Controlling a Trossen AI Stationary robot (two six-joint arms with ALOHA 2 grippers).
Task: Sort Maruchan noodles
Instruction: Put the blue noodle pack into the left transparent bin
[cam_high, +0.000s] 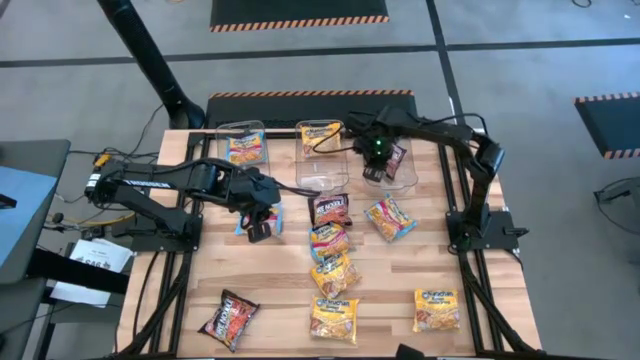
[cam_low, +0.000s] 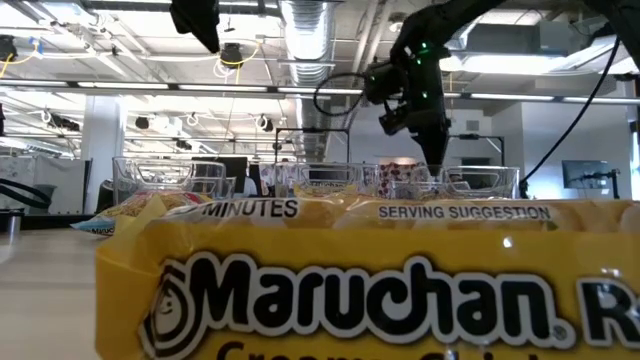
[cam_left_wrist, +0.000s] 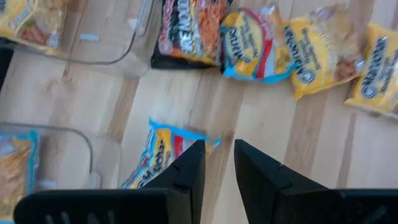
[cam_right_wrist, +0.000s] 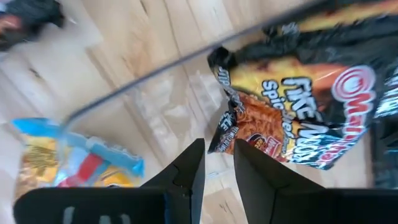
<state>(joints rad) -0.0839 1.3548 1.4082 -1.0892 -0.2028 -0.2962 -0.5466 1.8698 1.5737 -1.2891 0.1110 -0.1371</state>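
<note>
Seemingly empty right claw (cam_high: 378, 158) — jaws slightly apart.

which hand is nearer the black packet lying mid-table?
Left. The left hand sits just beside the black packet, toward the left edge. The right hand is farther back, over the right-hand bin.

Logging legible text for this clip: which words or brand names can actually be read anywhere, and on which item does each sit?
"Maruchan", large: yellow packet closest to the low camera.
"MINUTES" and "SERVING SUGGESTION": top strip of that same packet.
"FIRE" and "Spicy", with a partly cut-off red Maruchan logo: black-red packet in the right wrist view.
Print on the loose packets and the clear bins' contents in the high view: too small to read.
Left wrist view packets: somewhat blurred, but "Maruchan" reads on the yellow ones and "NOODLE" on the black one.
</note>
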